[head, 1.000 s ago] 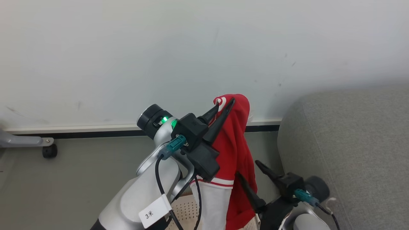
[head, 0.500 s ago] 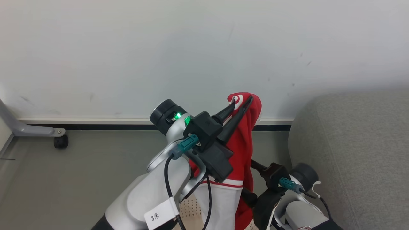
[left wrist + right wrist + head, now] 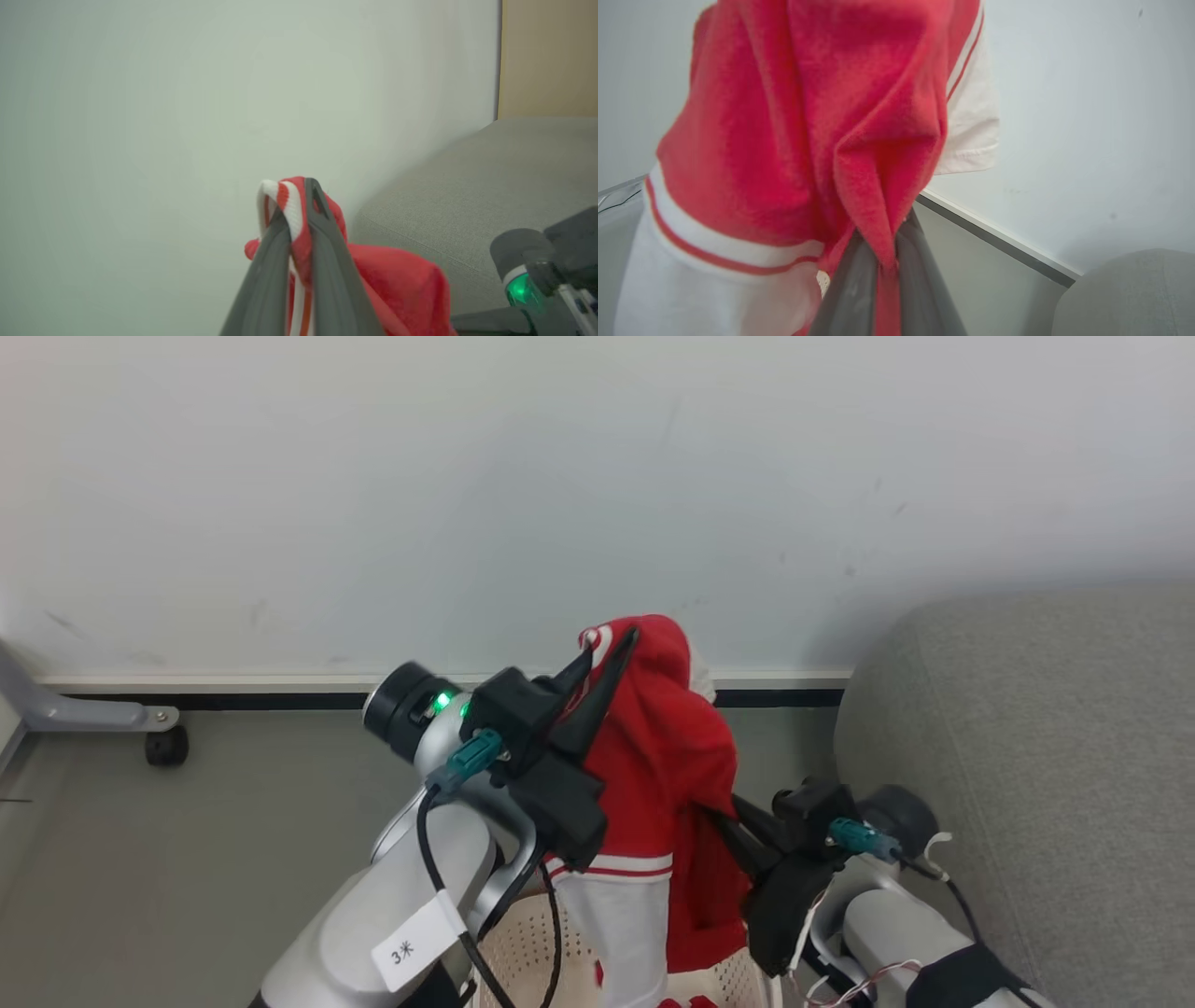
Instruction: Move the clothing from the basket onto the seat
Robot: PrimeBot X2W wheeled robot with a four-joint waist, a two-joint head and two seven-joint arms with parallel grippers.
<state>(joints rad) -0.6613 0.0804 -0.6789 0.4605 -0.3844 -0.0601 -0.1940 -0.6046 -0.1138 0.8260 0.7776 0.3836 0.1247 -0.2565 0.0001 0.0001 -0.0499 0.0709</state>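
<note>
While the left gripper (image 3: 609,651) clamps the rolled striped edge of the soft red garment with white striped trim (image 3: 667,756) up high, the right gripper (image 3: 880,266) is pinched shut on a lower fold (probably to share the weight and stop the cloth trailing). That garment hangs above the cream perforated plastic basket (image 3: 523,952), just left of the light grey fabric sofa (image 3: 1027,756) where it belongs.

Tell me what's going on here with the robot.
The robot holds a red garment up with both arms. The left claw pinches its striped edge at the top; the right claw is shut on a fold lower down. It hangs above the basket, with the grey sofa to the right.
</note>
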